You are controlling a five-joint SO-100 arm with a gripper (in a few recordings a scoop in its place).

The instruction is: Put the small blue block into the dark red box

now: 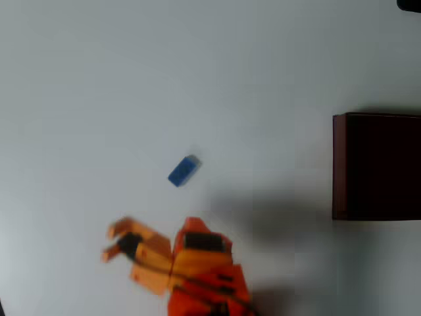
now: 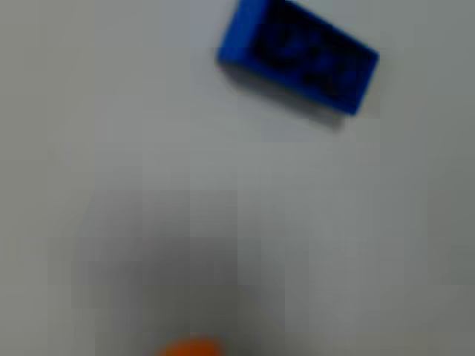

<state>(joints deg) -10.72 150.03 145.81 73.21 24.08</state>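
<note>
The small blue block (image 1: 183, 170) lies flat and slanted on the white table, near the middle of the overhead view. In the wrist view the small blue block (image 2: 297, 55) sits at the top, blurred, with dark markings on its upper face. My orange gripper (image 1: 110, 241) is at the bottom of the overhead view, below and left of the block and apart from it. Its fingers point left and stand open with nothing between them. An orange fingertip (image 2: 189, 347) peeks in at the bottom edge of the wrist view. The dark red box (image 1: 339, 168) stands at the right edge, cut off by the frame.
The white table (image 1: 131, 79) is bare between the block and the box. The arm's shadow (image 1: 263, 214) falls on the table left of the box. A dark object (image 1: 409, 4) shows at the top right corner.
</note>
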